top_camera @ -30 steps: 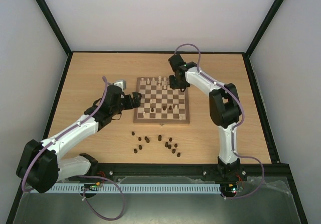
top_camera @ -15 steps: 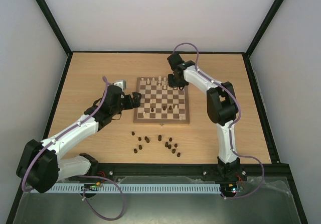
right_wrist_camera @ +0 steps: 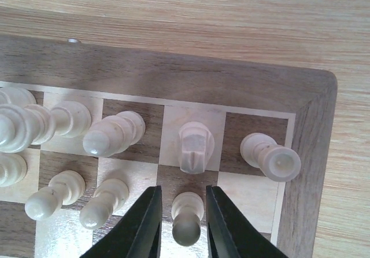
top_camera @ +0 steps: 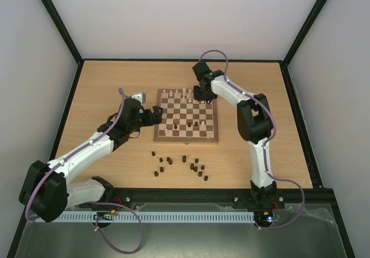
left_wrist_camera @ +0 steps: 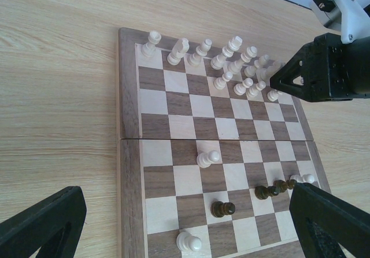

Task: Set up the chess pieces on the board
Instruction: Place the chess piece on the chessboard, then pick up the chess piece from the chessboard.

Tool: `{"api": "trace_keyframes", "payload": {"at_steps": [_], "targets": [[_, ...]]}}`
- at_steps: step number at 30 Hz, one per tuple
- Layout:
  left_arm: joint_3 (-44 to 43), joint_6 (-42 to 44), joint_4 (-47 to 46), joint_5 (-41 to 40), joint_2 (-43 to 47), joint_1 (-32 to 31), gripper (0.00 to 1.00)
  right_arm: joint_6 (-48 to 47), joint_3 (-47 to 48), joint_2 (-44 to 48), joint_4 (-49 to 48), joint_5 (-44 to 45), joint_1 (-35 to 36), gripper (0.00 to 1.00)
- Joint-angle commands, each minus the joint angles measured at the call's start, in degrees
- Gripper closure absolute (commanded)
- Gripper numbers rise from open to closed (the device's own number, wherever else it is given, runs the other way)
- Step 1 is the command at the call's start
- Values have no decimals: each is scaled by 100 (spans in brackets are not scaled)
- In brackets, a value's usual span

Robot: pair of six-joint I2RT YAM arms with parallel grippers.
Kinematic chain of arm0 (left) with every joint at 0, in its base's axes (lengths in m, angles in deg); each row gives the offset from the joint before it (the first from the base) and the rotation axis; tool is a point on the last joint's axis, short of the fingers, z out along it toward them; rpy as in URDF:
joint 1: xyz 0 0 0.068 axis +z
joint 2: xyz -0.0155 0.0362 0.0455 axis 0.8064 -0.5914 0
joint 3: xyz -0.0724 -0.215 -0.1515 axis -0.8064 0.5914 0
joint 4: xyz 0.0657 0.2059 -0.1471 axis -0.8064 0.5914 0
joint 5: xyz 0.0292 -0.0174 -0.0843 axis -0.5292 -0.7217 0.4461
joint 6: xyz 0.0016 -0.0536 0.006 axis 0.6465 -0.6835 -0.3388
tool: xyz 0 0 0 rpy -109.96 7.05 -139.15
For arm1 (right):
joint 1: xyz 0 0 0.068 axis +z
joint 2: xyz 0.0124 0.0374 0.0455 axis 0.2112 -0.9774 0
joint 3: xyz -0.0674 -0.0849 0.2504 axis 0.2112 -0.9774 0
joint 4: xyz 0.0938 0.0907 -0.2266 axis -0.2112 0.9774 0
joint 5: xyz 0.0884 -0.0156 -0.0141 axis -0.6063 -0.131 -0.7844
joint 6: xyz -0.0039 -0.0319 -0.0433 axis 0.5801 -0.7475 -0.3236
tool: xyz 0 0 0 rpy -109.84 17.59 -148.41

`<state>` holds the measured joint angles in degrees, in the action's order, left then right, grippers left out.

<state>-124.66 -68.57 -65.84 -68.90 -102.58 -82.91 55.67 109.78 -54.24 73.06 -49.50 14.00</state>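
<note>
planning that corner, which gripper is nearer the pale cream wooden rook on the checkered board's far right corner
Right. The right gripper straddles a cream pawn diagonally beside the rook; the left gripper hovers at the board's left edge.

A square wooden chessboard with light and dark checkered squares (top_camera: 186, 111) lies on the pale wooden tabletop (top_camera: 104, 90). Cream turned pieces (top_camera: 182, 92) crowd its far rows, and a few dark brown pieces (top_camera: 197, 123) stand near its near edge. Loose dark pieces (top_camera: 184, 164) are scattered between the board and the tabletop's near edge. The left gripper (top_camera: 157, 114) is at the board's left edge, the right gripper (top_camera: 206, 95) over its far right corner.
</note>
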Motion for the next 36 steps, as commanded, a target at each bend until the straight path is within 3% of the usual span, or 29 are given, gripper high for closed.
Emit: {"api": "trace_keyframes", "payload": {"at_steps": [1, 9, 20, 28, 36], "targets": [[-59, 46, 10, -63, -47, 43, 1, -47, 129, -28, 327, -2, -27, 75], [-59, 45, -19, 13, -119, 43, 0, -5, -357, 622, 224, -10, -27, 61], [-59, 28, -25, 26, -124, 43, 0, 75, -1722, 2034, -62, -622, 149, 57], [-45, 26, 6, -4, -44, 43, 0, 207, -2314, 2297, -16, -471, 786, 61], [-33, 8, -41, 118, -40, 43, 0, 425, -3077, 2559, -213, -315, 948, 66]]}}
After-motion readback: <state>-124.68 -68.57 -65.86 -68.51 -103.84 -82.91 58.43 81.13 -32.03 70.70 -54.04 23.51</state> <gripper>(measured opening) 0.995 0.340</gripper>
